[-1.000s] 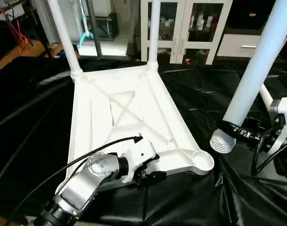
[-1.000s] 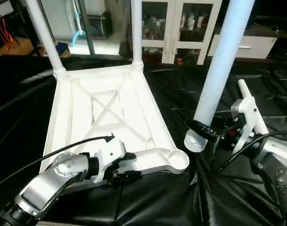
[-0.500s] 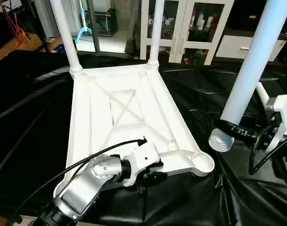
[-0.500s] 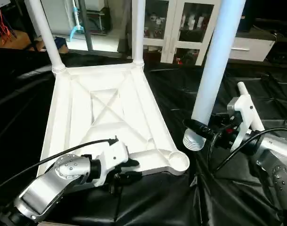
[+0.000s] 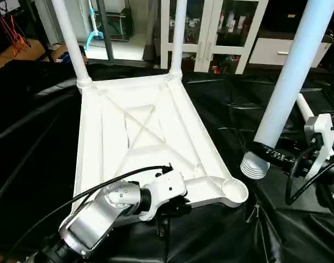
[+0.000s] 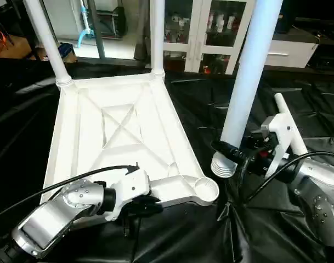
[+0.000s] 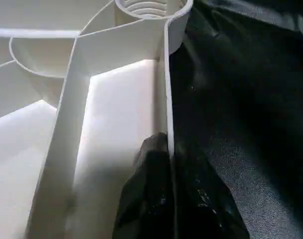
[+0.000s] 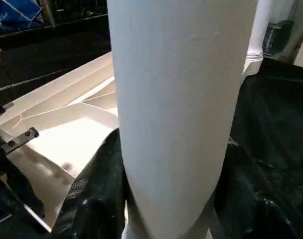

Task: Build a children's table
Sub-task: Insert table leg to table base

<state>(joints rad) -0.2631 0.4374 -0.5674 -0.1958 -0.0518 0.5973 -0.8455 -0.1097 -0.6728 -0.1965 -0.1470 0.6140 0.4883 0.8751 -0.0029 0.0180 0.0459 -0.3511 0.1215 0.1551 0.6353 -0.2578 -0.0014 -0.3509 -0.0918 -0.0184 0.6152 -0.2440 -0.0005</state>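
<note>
The children's table top [image 5: 139, 131] lies upside down on black cloth, its X-ribbed underside facing up. Two white legs [image 5: 68, 38] [image 5: 179, 33] stand upright in the far corner sockets. At the near right corner, the round socket [image 5: 234, 191] is empty. My left gripper [image 5: 172, 204] is shut on the top's thin near rim [image 7: 167, 99], one black finger [image 7: 146, 194] on each side. My right gripper [image 5: 268, 155] is shut on a third leg [image 5: 293, 71] just above its ribbed end [image 5: 254, 167]. That leg leans slightly and hangs just right of the empty socket.
Black cloth [image 5: 227, 109] covers the work surface and lies wrinkled around the top. A white glass-door cabinet [image 5: 221, 27] stands behind it. Black cables [image 5: 298, 175] loop by my right wrist, and one cable [image 5: 117, 178] runs along my left forearm.
My left gripper's fingers have closed onto the near rim of the table top. The right arm and its leg have moved slightly toward the empty socket. The camera has shifted slightly.
</note>
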